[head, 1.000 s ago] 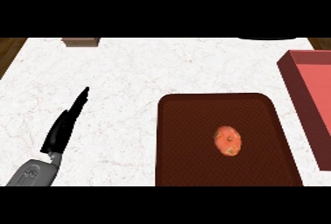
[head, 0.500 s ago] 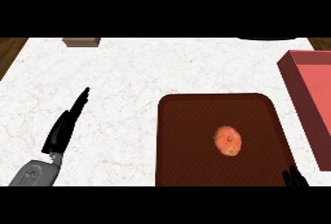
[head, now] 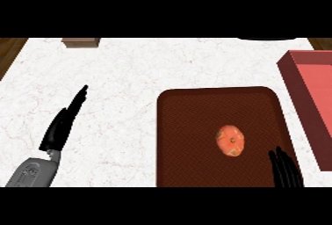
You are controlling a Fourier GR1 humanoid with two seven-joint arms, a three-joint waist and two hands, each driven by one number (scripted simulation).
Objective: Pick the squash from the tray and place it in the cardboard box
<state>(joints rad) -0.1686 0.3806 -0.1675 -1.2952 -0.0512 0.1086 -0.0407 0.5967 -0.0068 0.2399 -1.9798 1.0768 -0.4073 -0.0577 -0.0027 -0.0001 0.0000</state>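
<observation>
The squash (head: 230, 140) is left untouched on the tray (head: 188, 132); beside it the right robot hand (head: 285, 169) is seen, fingers apparently straight and empty.

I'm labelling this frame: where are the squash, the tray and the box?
squash (head: 230, 140), head view, middle of its orange skin
tray (head: 188, 132), head view, bare floor left of the squash
box (head: 311, 92), head view, its red left wall

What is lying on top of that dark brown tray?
One orange squash lies on the tray. The right robot hand covers the tray's near right corner, so that part is hidden.
</observation>
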